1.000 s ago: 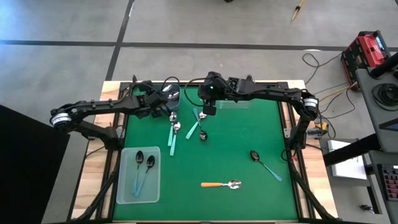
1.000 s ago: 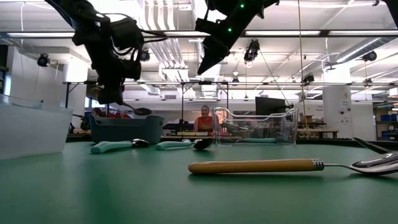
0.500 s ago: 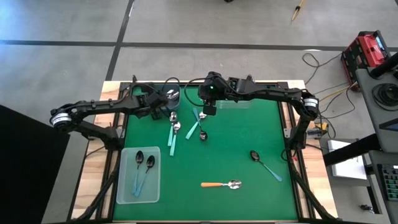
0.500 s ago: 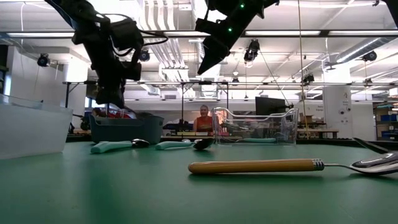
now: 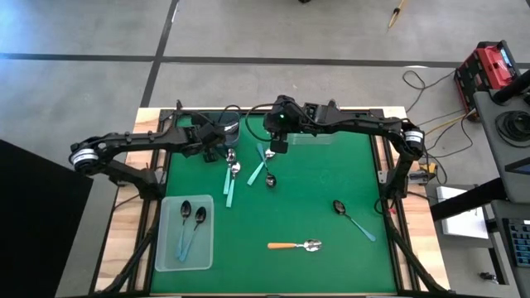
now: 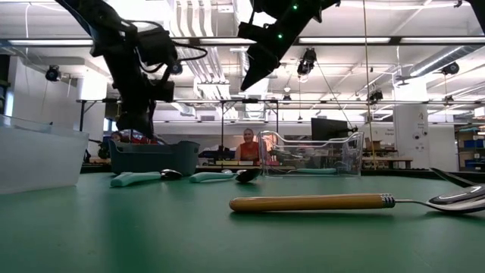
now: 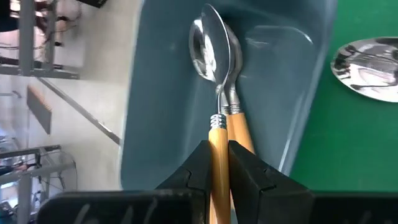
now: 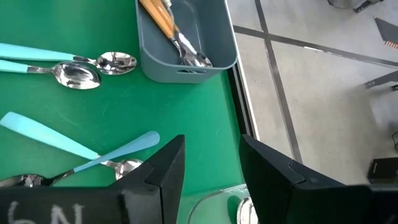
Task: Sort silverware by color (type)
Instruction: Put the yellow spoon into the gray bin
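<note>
Teal-handled silver spoons (image 5: 231, 178) lie on the green table (image 5: 331, 215) beside the grey-blue plastic bin (image 7: 161, 93). Over that bin the left gripper (image 7: 217, 163) pinches an orange-handled spoon (image 7: 214, 74); the right gripper (image 8: 211, 168) hovers nearby, parted and empty.

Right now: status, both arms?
Left gripper shut on orange-handled spoon, over grey bin. Right gripper open, empty, hovering over teal spoons. Nothing blocking.
</note>
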